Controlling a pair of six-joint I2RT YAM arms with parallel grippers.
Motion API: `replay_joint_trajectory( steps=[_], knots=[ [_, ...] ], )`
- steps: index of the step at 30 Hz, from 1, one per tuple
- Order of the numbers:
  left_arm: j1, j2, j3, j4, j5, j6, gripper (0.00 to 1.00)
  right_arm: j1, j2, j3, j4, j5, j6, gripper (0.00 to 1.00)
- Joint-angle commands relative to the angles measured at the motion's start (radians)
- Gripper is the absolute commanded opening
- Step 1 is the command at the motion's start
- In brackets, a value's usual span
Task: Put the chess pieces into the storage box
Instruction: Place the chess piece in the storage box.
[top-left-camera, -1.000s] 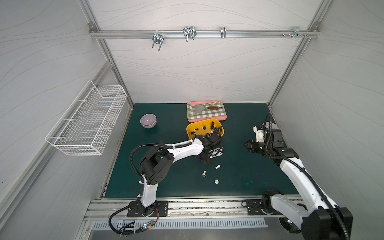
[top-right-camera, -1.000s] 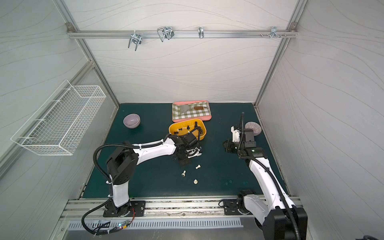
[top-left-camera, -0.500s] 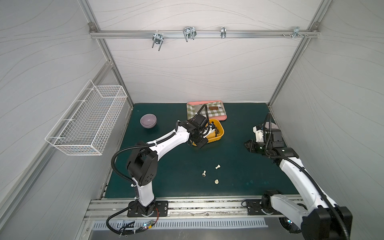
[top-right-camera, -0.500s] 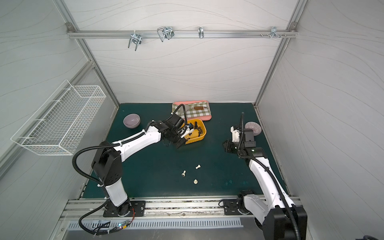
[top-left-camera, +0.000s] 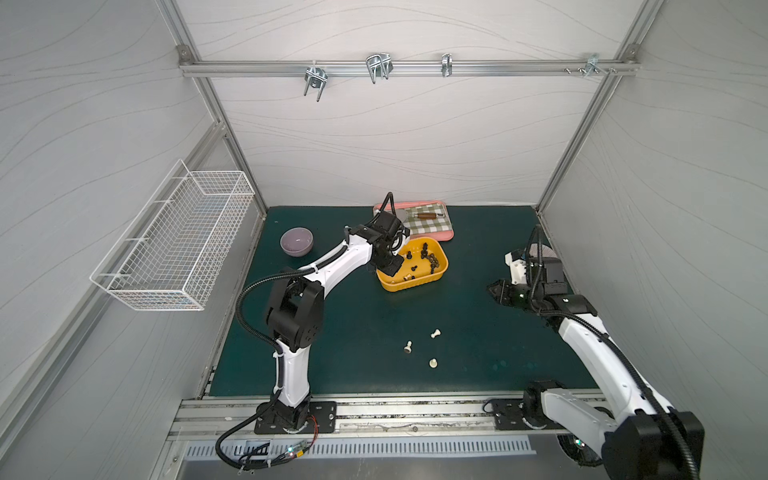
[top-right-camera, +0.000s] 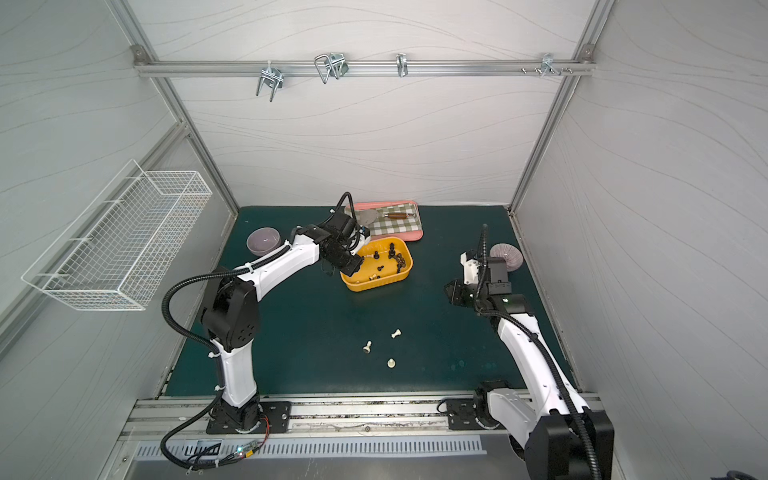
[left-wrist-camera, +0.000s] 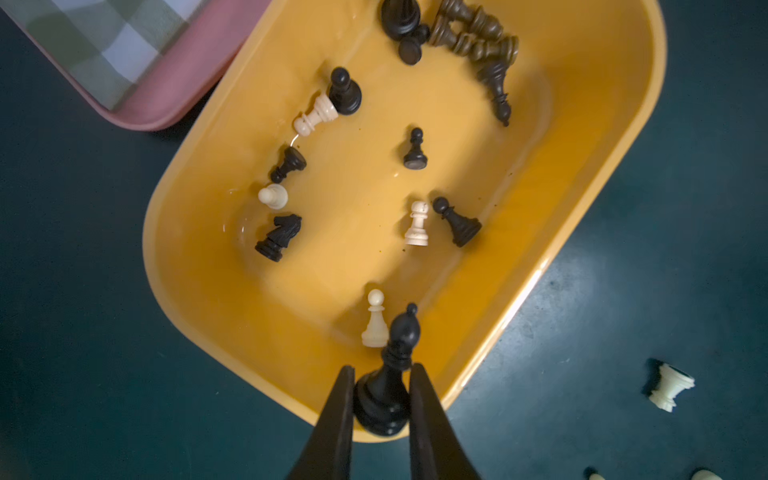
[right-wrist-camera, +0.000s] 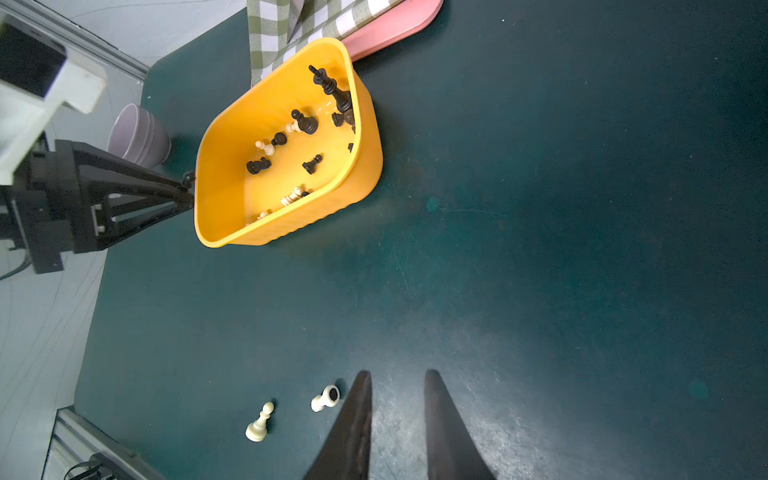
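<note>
The yellow-orange storage box (top-left-camera: 415, 286) (top-right-camera: 374, 286) sits mid-table and holds several black, brown and cream chess pieces. My left gripper (left-wrist-camera: 382, 368) (top-left-camera: 392, 266) hangs over the box's near-left corner, shut on the base of a black bishop (left-wrist-camera: 399, 336) whose head points into the box. Three cream pieces lie loose on the green mat: one (top-left-camera: 435, 333), another (top-left-camera: 408, 347) and a third (top-left-camera: 433, 364). My right gripper (right-wrist-camera: 397, 372) (top-left-camera: 494, 289) hovers well above the mat at the right, open, with only mat between its fingers; a toppled cream piece (right-wrist-camera: 326, 397) lies some way off toward mid-table.
A pink tray (top-left-camera: 436, 237) with checked cloth and a utensil touches the box's far side. A purple bowl (top-left-camera: 296, 241) stands at the back left, a ribbed purple bowl (top-right-camera: 505, 255) behind the right arm. A white wire basket (top-left-camera: 174, 245) hangs on the left wall.
My left gripper has swung from the mat just in front of the box around to its left corner, carrying the black piece. The right arm has stayed still.
</note>
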Motion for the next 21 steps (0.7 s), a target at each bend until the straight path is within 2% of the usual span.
replay_joint_trajectory(
  steps=[1, 6, 21],
  knots=[
    [0.008, 0.033, 0.058, -0.004, 0.028, -0.03, 0.22, 0.0, 0.005, -0.008, 0.011, -0.007, -0.001, 0.25],
    [0.014, 0.075, 0.097, -0.032, 0.025, -0.041, 0.22, 0.004, 0.014, -0.007, 0.009, -0.004, -0.003, 0.25],
    [0.02, 0.112, 0.091, -0.033, 0.011, -0.056, 0.24, 0.008, 0.019, -0.005, 0.005, 0.003, -0.004, 0.25]
  ],
)
